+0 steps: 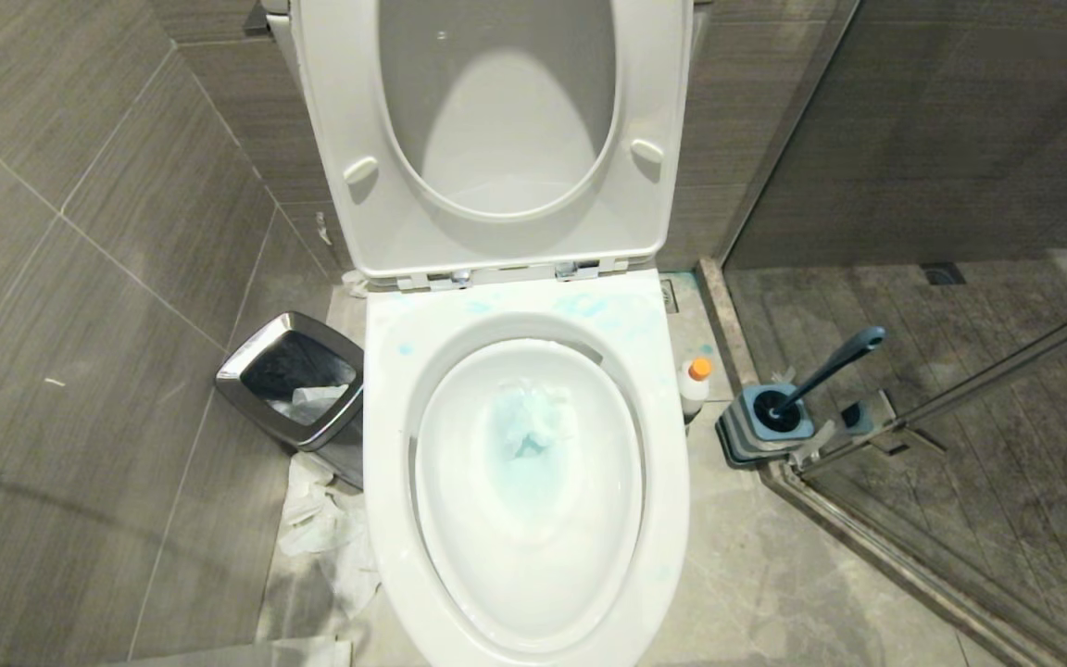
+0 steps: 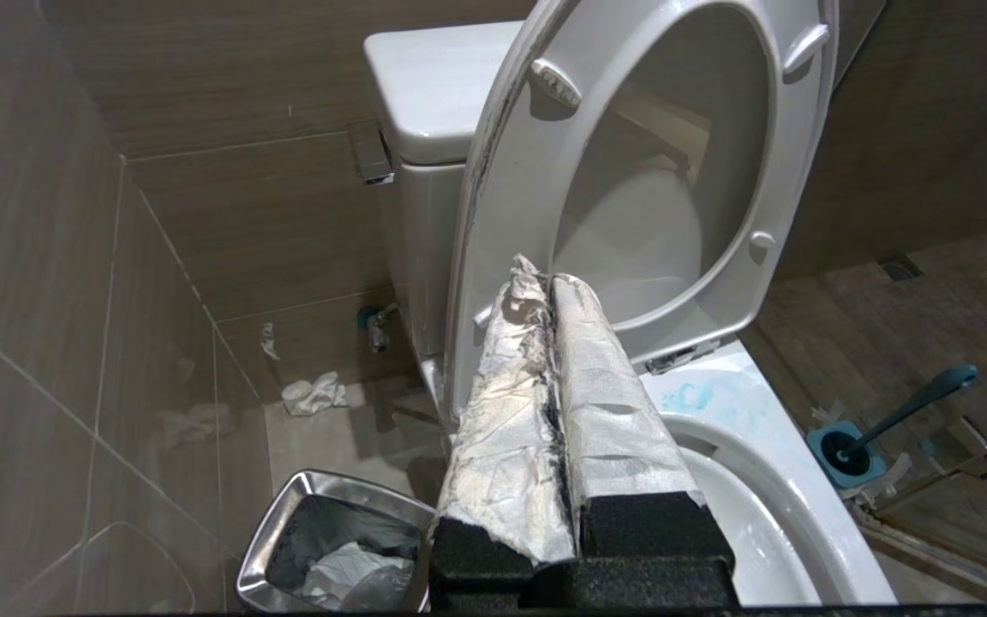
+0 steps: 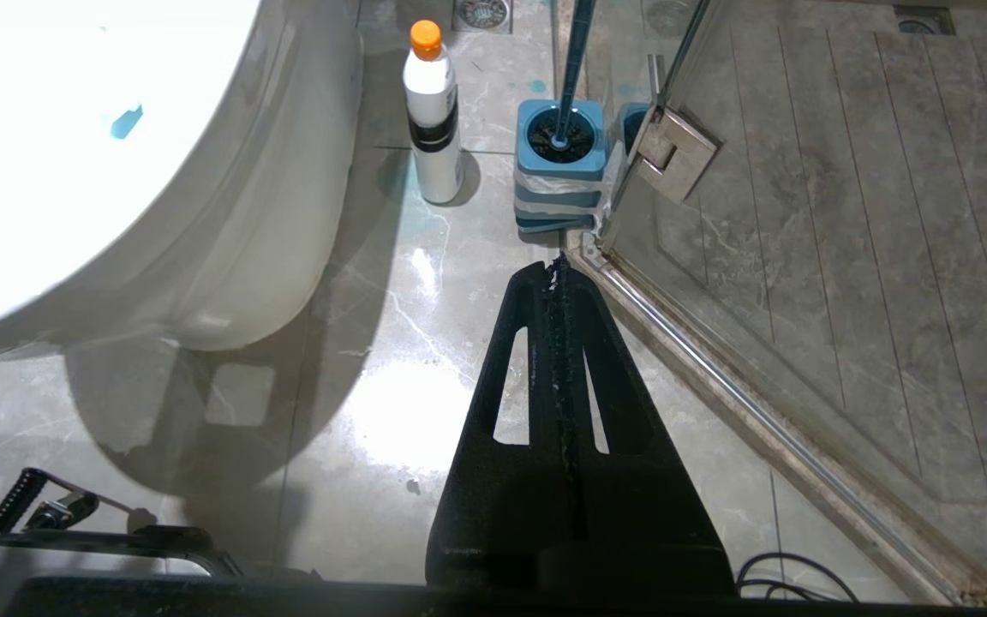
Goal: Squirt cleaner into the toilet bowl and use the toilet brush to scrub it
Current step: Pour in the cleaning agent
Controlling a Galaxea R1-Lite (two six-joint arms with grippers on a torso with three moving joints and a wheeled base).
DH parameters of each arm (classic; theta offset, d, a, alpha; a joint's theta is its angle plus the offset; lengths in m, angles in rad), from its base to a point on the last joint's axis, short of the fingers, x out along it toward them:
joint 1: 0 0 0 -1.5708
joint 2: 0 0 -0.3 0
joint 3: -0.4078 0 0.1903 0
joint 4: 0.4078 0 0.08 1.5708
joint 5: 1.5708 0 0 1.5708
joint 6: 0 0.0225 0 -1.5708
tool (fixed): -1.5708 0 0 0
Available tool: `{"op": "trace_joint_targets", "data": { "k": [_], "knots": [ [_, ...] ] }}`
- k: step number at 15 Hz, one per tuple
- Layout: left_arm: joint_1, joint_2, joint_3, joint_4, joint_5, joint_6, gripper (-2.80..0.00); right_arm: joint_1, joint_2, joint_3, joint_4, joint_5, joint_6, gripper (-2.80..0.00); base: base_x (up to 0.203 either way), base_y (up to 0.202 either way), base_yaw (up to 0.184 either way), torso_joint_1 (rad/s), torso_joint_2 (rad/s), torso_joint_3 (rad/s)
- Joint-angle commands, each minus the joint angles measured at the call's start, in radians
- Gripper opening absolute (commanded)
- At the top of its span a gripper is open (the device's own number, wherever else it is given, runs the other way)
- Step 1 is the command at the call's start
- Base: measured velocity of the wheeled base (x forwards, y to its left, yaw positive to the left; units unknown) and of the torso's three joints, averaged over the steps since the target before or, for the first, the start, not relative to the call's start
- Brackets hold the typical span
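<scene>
Blue cleaner already smears the glossy white ceramic toilet bowl point(image 1: 663, 445) and tints its water; the white orange-capped bottle point(image 1: 696, 384) stands beside it. Scrubbing seems undone: the slate-blue toilet brush point(image 1: 825, 371) sits in its holder. Left gripper point(image 2: 545, 283) and right gripper point(image 3: 558, 266) are closed, empty

Large grey-brown wood-grain wall tiles point(image 1: 80, 232) enclose the room. The glossy grey marbled stone floor point(image 1: 774, 574) reflects overhead light. A clear glass shower door point(image 1: 978, 389) fronts a ribbed grey shower floor point(image 3: 888, 214).
</scene>
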Motion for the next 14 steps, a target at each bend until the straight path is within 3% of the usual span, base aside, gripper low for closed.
{"op": "trace_joint_targets", "data": {
  "k": [1,5,11,14],
  "knots": [
    [0.026,-0.122,0.062,0.003,0.0,0.002,-2.8,0.0,0.002,0.0,0.0,0.001,0.0,-2.8,0.0,0.0,0.0,0.0,0.0,0.0],
    [0.103,-0.344,0.221,0.009,0.004,-0.013,-2.8,0.0,0.002,0.0,0.0,0.001,0.0,-2.8,0.0,0.0,0.0,0.0,0.0,0.0],
    [0.107,-0.627,0.416,0.134,0.021,-0.019,-2.8,0.002,0.002,0.0,0.0,0.001,0.0,-2.8,0.0,0.0,0.0,0.0,0.0,0.0],
    [0.088,-0.703,0.511,0.142,0.023,0.002,-2.8,0.0,0.002,0.0,0.0,0.001,0.0,-2.8,0.0,0.0,0.0,0.0,0.0,0.0]
  ]
}}
